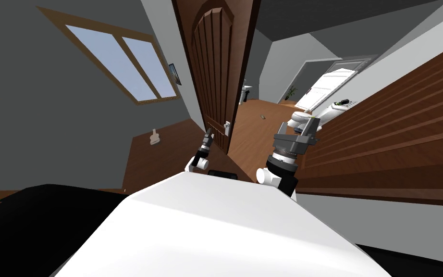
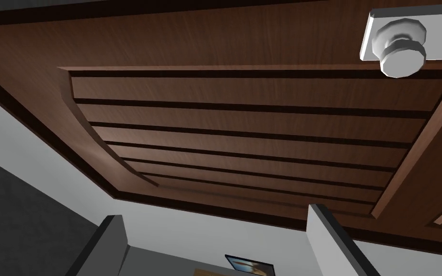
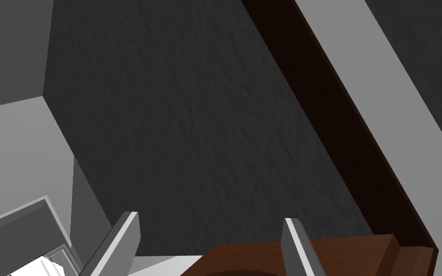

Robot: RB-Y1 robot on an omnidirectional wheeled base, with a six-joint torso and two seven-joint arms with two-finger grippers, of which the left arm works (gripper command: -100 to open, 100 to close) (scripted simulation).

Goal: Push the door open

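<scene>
The dark brown panelled door stands partly open ahead of me, with its free edge toward the gap on the right. A light grey knob on a plate sits low near that edge. My left gripper is a short way off the door's face, just left of the knob. In the left wrist view the door's panels loom close and the knob is off to one side. That left gripper is open and holds nothing. My right gripper hangs open in the doorway gap; its fingers are spread.
A long brown slatted panel runs close along my right. Through the gap lie a wooden floor, a white toilet, a counter and a white door. A window and a small white object are on the left.
</scene>
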